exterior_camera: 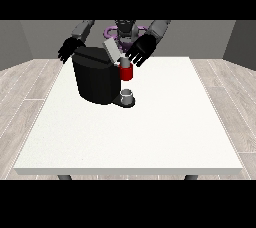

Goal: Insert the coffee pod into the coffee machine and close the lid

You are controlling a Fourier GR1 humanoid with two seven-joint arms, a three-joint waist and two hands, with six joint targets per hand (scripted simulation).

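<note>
The coffee pod [123, 61] shows as a small grey piece at the top of the red pod holder [127, 73] on the coffee machine [97, 77], just below the raised grey lid [112, 51], which stands tilted open. The hand at the view's right [141, 50] hangs just to the right of the pod, palm down, fingers spread and straight, grasping nothing. The hand at the view's left [69, 49] hovers behind the machine's far corner, its fingers also released and splayed. A small grey cup [127, 95] sits on the machine's base on the white table [150, 132].
</note>
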